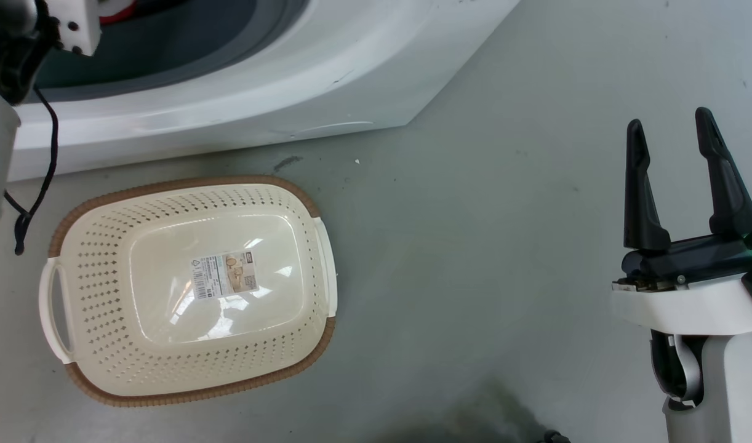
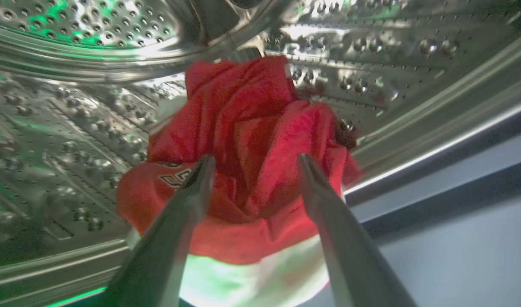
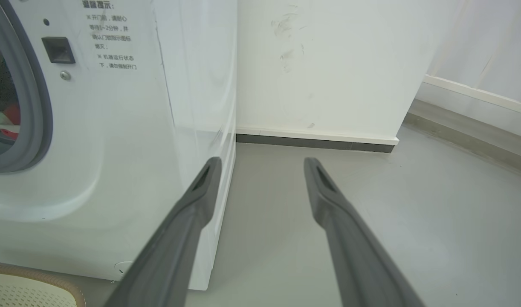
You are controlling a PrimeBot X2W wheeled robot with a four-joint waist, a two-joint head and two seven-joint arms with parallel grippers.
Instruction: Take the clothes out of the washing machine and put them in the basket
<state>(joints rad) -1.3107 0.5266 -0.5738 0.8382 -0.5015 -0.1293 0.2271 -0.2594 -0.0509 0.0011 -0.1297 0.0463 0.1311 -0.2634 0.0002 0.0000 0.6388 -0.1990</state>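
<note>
risk, shallow grip: the left gripper (image 2: 254,160) frames only the top of the bunched clothes (image 2: 243,123). closing here may pinch a single fold, and the rest would probably slide back into the drum (image 2: 73,128).
risk, snag on exit: the white panel hangs low at the drum lip. a straight pull may drag it across the gasket (image 3: 34,106) and strip it from the fingers.
risk, cable: a black cable (image 1: 47,154) hangs beside the left arm at the porthole. it may catch on the arm as it withdraws.
risk, missed drop: the basket (image 1: 93,277) sits on the floor (image 1: 474,246) just in front of the washing machine (image 1: 290,80). trailing fabric may land on the brown rim or outside it.
left gripper state: fingers spread wide inside the drum, with red fabric between them. nothing is clamped. contact with the cloth cannot be confirmed.
right gripper (image 1: 669,118) state: fingers parted, holding nothing and touching nothing, above bare floor to the right of the machine.
clothes location: heaped in the drum, near its front lip, with black-edged lettering beside one finger.
basket state: nothing inside, paper label visible on its bottom.
</note>
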